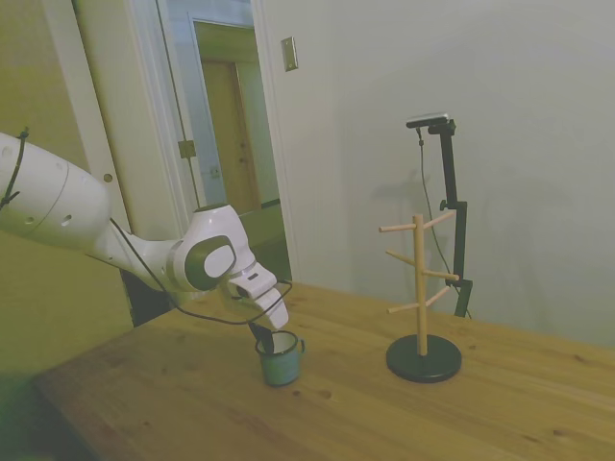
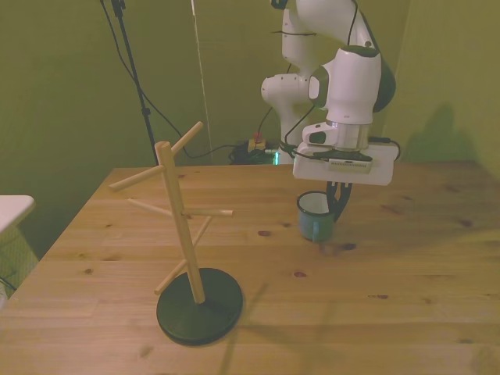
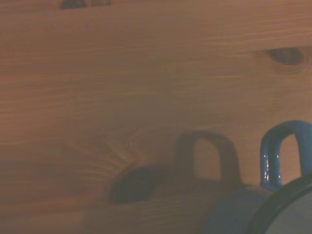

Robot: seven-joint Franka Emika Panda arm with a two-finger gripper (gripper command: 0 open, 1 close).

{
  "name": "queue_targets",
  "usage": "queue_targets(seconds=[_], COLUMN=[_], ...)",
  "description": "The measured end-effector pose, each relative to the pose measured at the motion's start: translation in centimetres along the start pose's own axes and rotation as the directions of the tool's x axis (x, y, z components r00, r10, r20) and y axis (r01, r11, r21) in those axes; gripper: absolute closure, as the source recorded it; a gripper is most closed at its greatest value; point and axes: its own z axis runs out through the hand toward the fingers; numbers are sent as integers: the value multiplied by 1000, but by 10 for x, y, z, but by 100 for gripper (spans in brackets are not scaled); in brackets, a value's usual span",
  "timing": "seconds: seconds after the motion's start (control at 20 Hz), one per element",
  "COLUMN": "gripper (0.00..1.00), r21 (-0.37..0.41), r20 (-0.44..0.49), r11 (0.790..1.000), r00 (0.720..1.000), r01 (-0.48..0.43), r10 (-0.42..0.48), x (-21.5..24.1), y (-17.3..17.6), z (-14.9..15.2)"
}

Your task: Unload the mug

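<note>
Though the wooden peg rack (image 2: 183, 226) fills the lower left of the front view, with its round black base and bare dowel pegs, nothing hangs on it. Farther back, right of centre, the mug (image 2: 315, 216) stands upright on the table (image 2: 406, 281), well apart from the rack. Its teal enamel looks hard, glossy and light (likely slippery, liable to chip). The rim or small loop handle offers the surest hold. The gripper (image 2: 337, 195) sits at the rim; whether its dark fingers clamp the wall I cannot tell.

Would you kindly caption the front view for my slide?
Teal mug upright on the wooden table, claw at its rim, peg rack standing empty.
</note>
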Motion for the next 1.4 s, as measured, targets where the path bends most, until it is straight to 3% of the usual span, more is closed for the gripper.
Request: queue_targets(seconds=[0.35,0.4,1.0,1.4], gripper=[100,0,0,0], r21=[-6,-6,-1,58], r20=[-12,-12,-16,-51], r11=[1000,1000,1000,998], r00=[1000,1000,1000,999], r01=[3,2,-2,2], r10=[-3,-2,2,1], x=[4,4,5,9], y=[2,2,1,0], z=[5,5,2,-54])
